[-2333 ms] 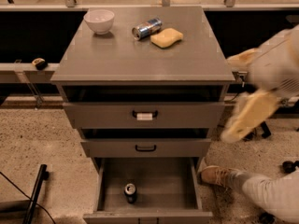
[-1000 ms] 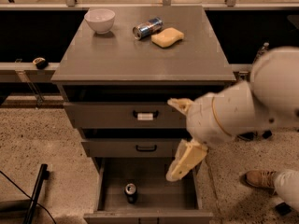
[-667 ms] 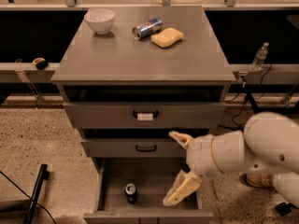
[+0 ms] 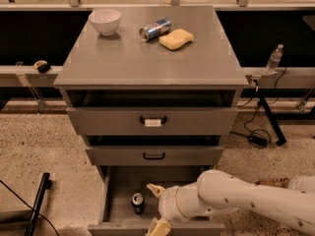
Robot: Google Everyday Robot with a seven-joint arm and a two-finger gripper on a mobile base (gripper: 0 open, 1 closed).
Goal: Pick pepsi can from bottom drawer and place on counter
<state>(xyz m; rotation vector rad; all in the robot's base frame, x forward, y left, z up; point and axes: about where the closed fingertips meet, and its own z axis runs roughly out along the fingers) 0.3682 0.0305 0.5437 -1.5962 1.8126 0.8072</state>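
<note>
The pepsi can (image 4: 137,203) stands upright in the open bottom drawer (image 4: 117,211), left of centre, its silver top facing up. My gripper (image 4: 156,209) is above the drawer, just right of the can, with its two cream fingers (image 4: 155,190) spread open and nothing between them. It is apart from the can. The white arm reaches in from the lower right. The grey counter (image 4: 147,63) tops the cabinet above.
On the counter stand a white bowl (image 4: 105,21), a slim silver-and-blue can (image 4: 155,29) lying on its side and a yellow sponge (image 4: 176,39). The two upper drawers stand slightly open. A black pole (image 4: 37,203) leans at lower left; a water bottle (image 4: 273,59) is right.
The arm has swung from the right of the cabinet down and left, and the gripper has sunk towards the bottom drawer. The can has not moved.
</note>
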